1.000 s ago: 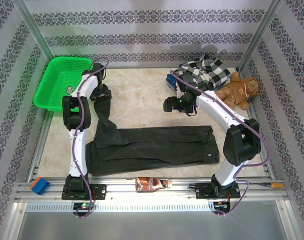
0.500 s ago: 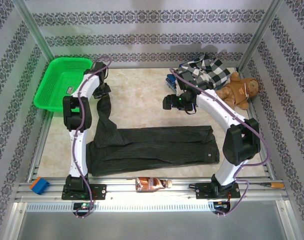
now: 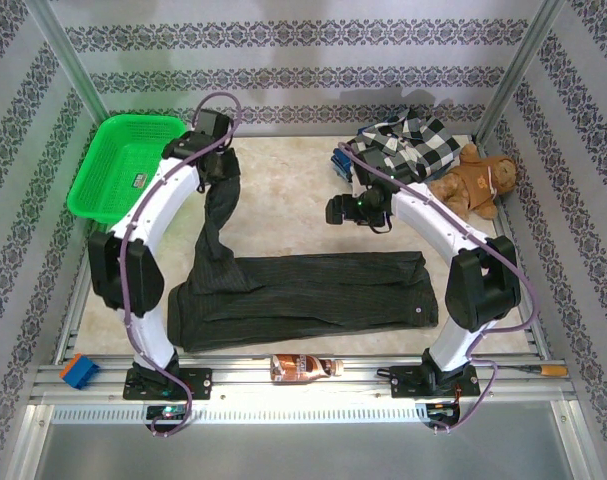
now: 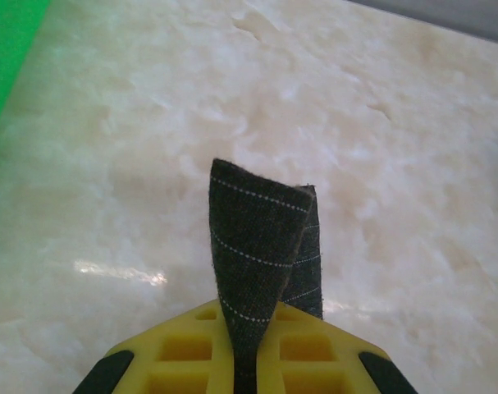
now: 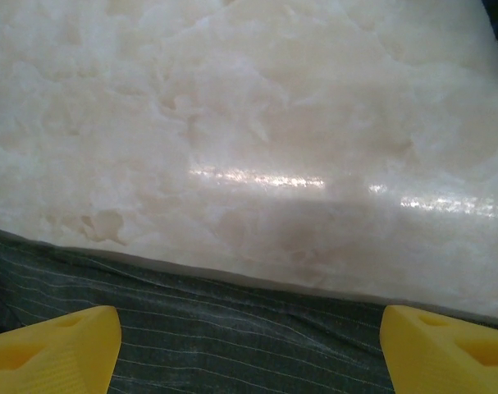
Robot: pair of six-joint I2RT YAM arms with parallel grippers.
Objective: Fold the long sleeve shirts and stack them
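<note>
Top external view, starting at the left: the green basket [image 3: 123, 165] sits at the table's far left corner. Just beside its right rim, your left gripper [image 3: 215, 165] is clamped on the sleeve [image 3: 218, 215] of the charcoal shirt [image 3: 313, 290]. Left wrist view confirms the hold: the cuff stands pinched between the yellow fingers [image 4: 183, 365], doubled over and well seated. The sleeve hangs lifted off the table and runs down to the shirt's body, which lies flat across the near middle, already narrowed lengthwise. Judging by that, the step in hand is laying this sleeve over the body. Carry it low and toward the right so the cloth trails straight. Don't let go until the cuff rests on the body, or it may flop crooked. Further right, your right gripper [image 3: 345, 208] hovers with its jaws spread wide and nothing in them; right wrist view shows the shirt's far edge close by its fingertips. Use it to pin that edge if the body drags. At the far right, the checked flannel shirt [image 3: 415, 145] and the blue garment [image 3: 340, 160] wait in a heap beside the teddy bear [image 3: 478, 182].
</note>
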